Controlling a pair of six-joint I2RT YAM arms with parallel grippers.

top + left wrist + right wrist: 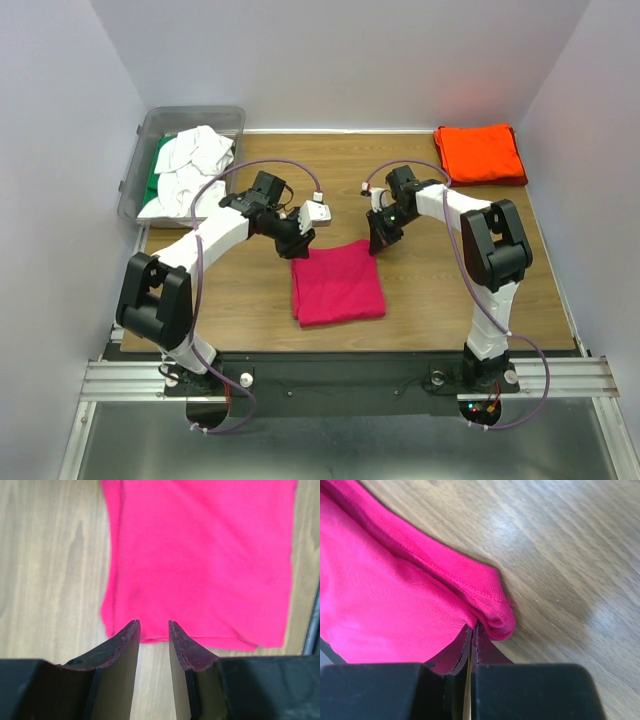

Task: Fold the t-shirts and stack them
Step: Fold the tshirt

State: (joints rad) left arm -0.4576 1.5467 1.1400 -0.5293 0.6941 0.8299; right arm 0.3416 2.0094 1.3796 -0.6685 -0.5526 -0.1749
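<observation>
T-shirt [337, 282], magenta, lies folded square; left pincer [154, 624] apart, right pincer [471, 628] closed at its corner.

Folded magenta-pink cloth tee [338, 283] – soft matt knit w/ stitched hems. Under it, light wood-grain tabletop [240, 290], smooth, slight sheen. Far left of tee, clear grey plastic bin [137, 170] – glossy.
</observation>
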